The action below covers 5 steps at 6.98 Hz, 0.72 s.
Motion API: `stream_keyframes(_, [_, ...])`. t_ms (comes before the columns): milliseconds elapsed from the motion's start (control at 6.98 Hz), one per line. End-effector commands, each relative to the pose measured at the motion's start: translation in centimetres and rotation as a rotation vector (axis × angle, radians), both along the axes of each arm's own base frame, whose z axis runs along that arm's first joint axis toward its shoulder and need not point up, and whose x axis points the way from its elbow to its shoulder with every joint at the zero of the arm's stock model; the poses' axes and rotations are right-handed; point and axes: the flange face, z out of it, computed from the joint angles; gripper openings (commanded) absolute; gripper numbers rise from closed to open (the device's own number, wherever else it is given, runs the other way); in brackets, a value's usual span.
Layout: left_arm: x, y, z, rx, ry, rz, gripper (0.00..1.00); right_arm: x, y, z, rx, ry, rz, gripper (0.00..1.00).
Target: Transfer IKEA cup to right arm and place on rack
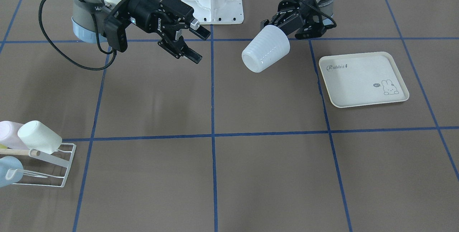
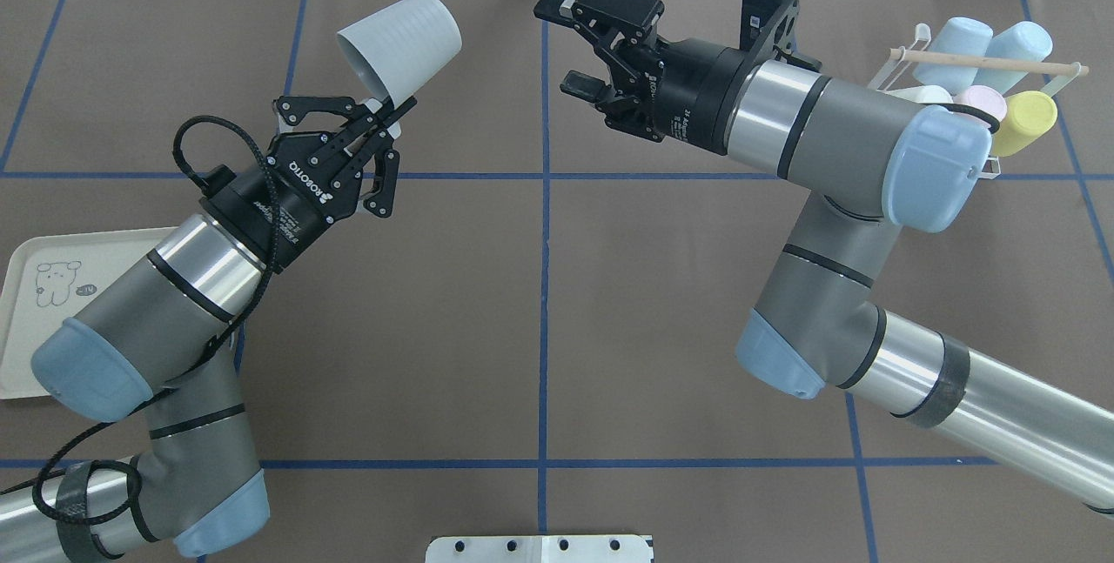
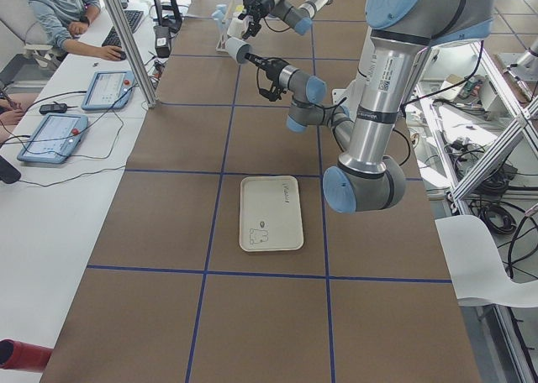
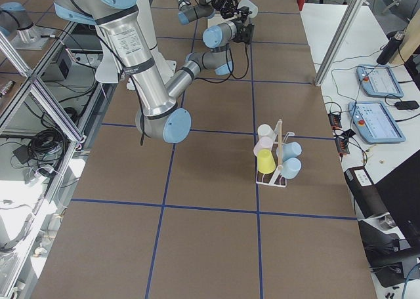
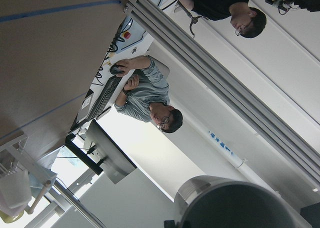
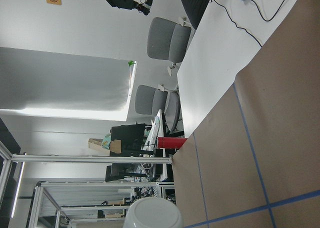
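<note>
Currently the left gripper is pinching the white cup by its rim. The cup hangs tilted above the table, clear of the surface, with its closed end pointing away from the left arm. In the front view the same cup sits near the middle grid line, just beside the rabbit tray but not over it.

The right gripper has its fingers spread wide and holds nothing. It faces the cup across the centre line, and a clear gap separates the two. From the front, this right gripper is also off the table, level with the cup or close to it.

The rack stands at the far end on the right arm's side. It carries several cups: two blue, one pink, one yellow and one white. A wooden dowel runs across its top. My right side view shows the rack well apart from both grippers.
</note>
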Motion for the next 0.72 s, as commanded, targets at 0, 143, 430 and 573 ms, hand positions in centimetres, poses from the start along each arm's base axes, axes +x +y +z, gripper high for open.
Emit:
stream_keyframes(0, [2.5, 0.1, -1.6, 0.004, 0.013, 0.009, 0.00, -1.3, 1.2, -0.6, -0.012, -0.022, 0.005, 1.00])
stream_keyframes(143, [3.0, 0.4, -2.0, 0.003, 0.015, 0.016, 0.00, -1.5, 1.3, -0.6, -0.013, -0.022, 0.003, 1.00])
stream_keyframes(430, [3.7, 1.1, -2.7, 0.004, 0.021, 0.023, 0.00, -1.8, 1.4, -0.5, -0.015, -0.020, -0.002, 1.00])
stream_keyframes(573, [4.2, 1.6, -3.0, 0.004, 0.027, 0.031, 0.00, -1.8, 1.5, -0.5, -0.014, -0.018, -0.002, 1.00])
